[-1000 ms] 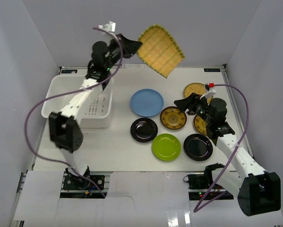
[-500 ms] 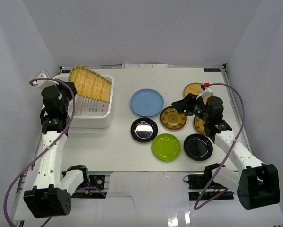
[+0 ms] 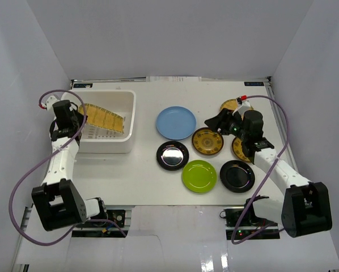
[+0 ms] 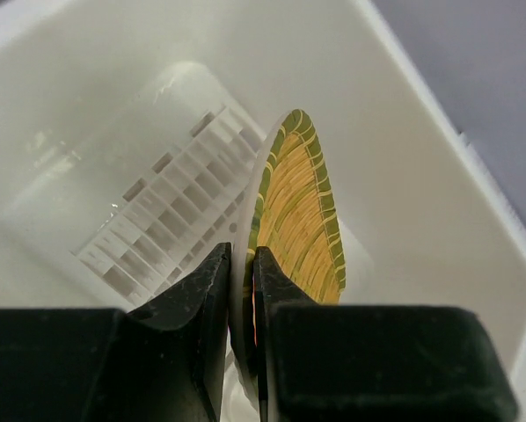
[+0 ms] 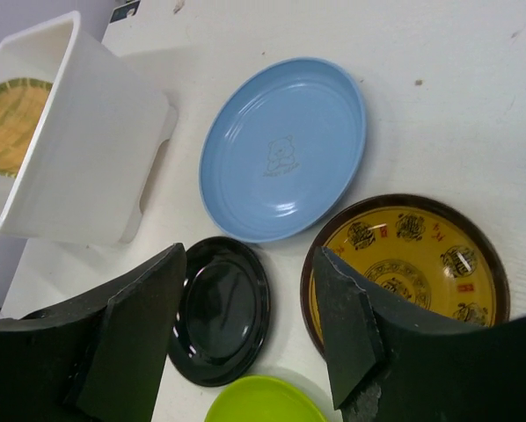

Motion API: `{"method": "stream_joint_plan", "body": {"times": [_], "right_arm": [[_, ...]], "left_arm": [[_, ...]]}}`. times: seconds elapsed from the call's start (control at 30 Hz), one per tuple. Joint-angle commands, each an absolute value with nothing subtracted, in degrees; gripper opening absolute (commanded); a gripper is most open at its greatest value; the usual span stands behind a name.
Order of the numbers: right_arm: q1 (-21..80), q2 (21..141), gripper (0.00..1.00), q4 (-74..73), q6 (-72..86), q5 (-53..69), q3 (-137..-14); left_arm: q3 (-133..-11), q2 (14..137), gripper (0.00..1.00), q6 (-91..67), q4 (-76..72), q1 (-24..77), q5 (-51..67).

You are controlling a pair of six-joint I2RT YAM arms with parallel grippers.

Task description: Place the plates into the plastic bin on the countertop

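Left gripper (image 4: 241, 264) jaws clamped on the rim of the woven bamboo plate (image 4: 303, 229), which sits tilted inside the plastic bin (image 3: 110, 145) at the far left.
Right gripper (image 5: 250, 259) jaws wide open and empty, above the gold-patterned plate (image 5: 408, 264), near-right of the blue plate (image 5: 281, 149); both lie flat on the countertop (image 3: 152, 181). Woven plate likely light, stiff and rough, so an edge pinch suits it. Glazed ones probably heavier, slick and chippable: take the raised rim.

Your top cam looks down over whole table (image 3: 141, 175); L wrist cam sits close inside bin (image 4: 439, 202); R wrist, low, shares bin.
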State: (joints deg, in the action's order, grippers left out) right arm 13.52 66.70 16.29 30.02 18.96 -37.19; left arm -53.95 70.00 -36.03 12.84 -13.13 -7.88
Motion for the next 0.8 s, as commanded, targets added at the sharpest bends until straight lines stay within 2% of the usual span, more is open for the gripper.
{"method": "stream_joint_plan", "body": {"times": [0.0,0.13,0.17,0.23,0.27,0.33,0.37,0.47,0.5,0.7,0.77], "right_arm": [[12.8,69.1,0.67,17.0,27.3,14.8,-42.5],[6.7,72.7,0.68,14.2,26.3,11.4,-45.5],[3.4,73.6,0.68,14.2,26.7,11.4,-45.9],[0.7,76.2,0.68,14.5,28.4,11.6,-46.7],[-2.3,77.0,0.68,14.9,29.1,11.6,-46.8],[-5.1,79.7,0.68,17.0,31.4,12.5,-46.8],[-5.9,80.7,0.68,17.7,32.2,12.9,-46.9],[-8.3,85.6,0.68,19.2,33.7,13.2,-48.3],[-8.9,88.0,0.68,19.2,34.1,12.7,-48.9],[-13.4,95.1,0.68,19.9,37.3,9.0,-51.7],[-13.9,96.3,0.68,21.5,38.2,6.3,-51.2]], "left_arm": [[-55.3,72.2,0.0,-37.5,9.0,-13.3,-4.1],[-55.3,74.4,0.0,-37.7,9.4,-13.3,-3.3],[-55.1,74.4,0.05,-37.7,9.4,-13.3,-3.2],[-54.9,74.8,0.21,-37.6,9.8,-13.3,-3.2],[-55.0,74.9,0.38,-37.5,10.3,-13.3,-3.3],[-54.9,75.1,0.56,-38.1,10.9,-13.3,-3.2],[-54.8,75.1,0.7,-38.2,11.1,-13.3,-2.9],[-53.6,74.4,0.86,-39.6,11.0,-13.3,-2.6],[-53.4,74.2,0.97,-39.8,11.0,-13.3,-2.4],[-51.6,69.0,0.98,-38.8,8.1,-13.2,0.3],[-50.2,64.4,0.98,-37.3,3.8,-12.6,4.7]]}}
